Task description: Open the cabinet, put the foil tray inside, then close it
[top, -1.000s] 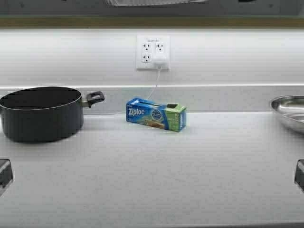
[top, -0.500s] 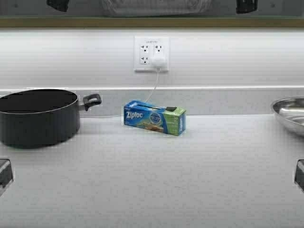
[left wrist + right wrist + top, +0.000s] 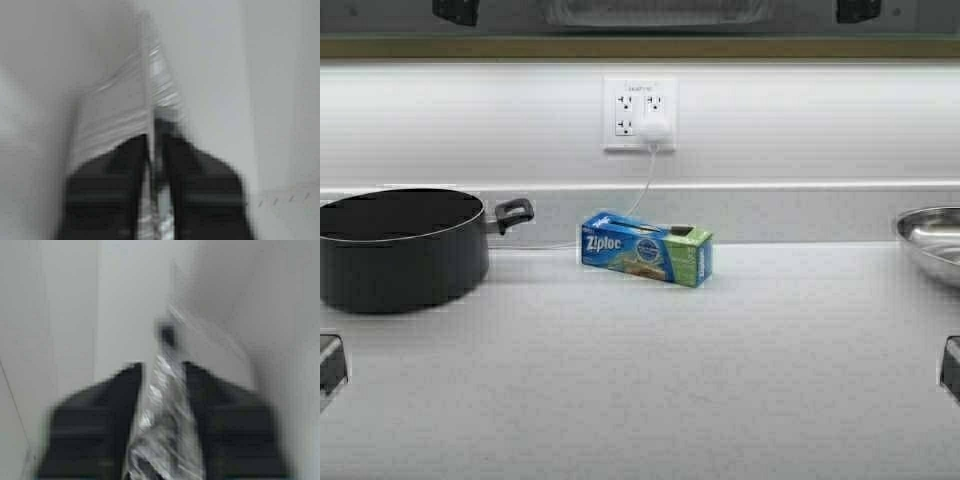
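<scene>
The foil tray (image 3: 655, 10) shows only as a silvery ribbed strip at the top edge of the high view, resting in the cabinet behind its olive-tan bottom edge (image 3: 640, 46). My left gripper (image 3: 455, 10) and right gripper (image 3: 858, 8) show as dark shapes at its two ends. In the left wrist view my left gripper (image 3: 152, 137) is opening around the tray's foil rim (image 3: 115, 115). In the right wrist view my right gripper (image 3: 162, 365) is opening around crinkled foil (image 3: 167, 405). The cabinet's doors and handles are out of view.
On the white counter (image 3: 650, 380) stand a black two-handled pot (image 3: 400, 250) at the left, a blue Ziploc box (image 3: 646, 250) in the middle and a round steel bowl (image 3: 932, 240) at the right edge. A wall outlet (image 3: 640, 112) with a plugged cord is above the box.
The robot has shifted slightly, so the counter things sit a little lower and further left. Both grippers have come further into view at the top edge, and more of the tray's underside shows.
</scene>
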You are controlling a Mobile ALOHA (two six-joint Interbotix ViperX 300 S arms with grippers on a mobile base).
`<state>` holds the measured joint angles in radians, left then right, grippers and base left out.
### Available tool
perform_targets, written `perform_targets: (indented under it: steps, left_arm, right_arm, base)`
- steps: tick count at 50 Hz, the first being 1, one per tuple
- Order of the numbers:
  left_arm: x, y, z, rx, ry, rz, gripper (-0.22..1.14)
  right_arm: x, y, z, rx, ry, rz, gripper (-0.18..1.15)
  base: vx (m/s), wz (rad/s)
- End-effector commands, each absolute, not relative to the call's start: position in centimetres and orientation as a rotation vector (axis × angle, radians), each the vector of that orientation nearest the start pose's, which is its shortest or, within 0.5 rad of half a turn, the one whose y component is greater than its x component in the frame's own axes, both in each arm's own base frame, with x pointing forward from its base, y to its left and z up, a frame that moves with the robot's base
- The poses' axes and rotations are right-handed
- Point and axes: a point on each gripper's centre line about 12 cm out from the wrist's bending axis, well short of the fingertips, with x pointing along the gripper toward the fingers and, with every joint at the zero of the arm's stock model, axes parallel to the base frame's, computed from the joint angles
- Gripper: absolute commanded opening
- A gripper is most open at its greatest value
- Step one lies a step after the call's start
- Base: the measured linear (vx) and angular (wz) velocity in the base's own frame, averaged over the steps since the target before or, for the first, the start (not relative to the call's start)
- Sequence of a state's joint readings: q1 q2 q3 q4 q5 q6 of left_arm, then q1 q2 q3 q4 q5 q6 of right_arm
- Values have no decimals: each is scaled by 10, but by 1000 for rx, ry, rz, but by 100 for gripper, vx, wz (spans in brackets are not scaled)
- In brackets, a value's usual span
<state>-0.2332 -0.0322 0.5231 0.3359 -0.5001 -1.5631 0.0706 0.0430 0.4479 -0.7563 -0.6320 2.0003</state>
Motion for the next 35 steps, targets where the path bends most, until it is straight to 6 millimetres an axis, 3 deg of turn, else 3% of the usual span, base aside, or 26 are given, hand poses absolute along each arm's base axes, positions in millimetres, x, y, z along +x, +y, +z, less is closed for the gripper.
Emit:
perform_targets:
  steps: [1, 18, 24, 28, 32, 35]
  left_arm:
    - [416, -104, 301, -1281, 186, -321, 96]
    - [410, -83, 307, -1292, 134, -297, 96]
    - [401, -83, 318, -1219, 101, -340, 85]
    - [392, -83, 329, -1114, 79, -357, 58]
    - [383, -81, 338, -976, 75, -340, 14]
    - [375, -79, 344, -858, 78, -315, -11]
  right_arm:
    - [444, 66, 302, 1321, 265, 424, 102]
    - [444, 62, 307, 1297, 249, 433, 101]
    - [437, 68, 316, 1225, 240, 508, 94]
    - [430, 69, 321, 1122, 232, 507, 70]
    - [418, 74, 324, 993, 232, 468, 27]
    - [406, 79, 330, 869, 215, 446, -3]
  base:
    - [0, 0]
    - [0, 0]
    - [0, 0]
    - [0, 0]
    - [0, 0]
    - [0, 0]
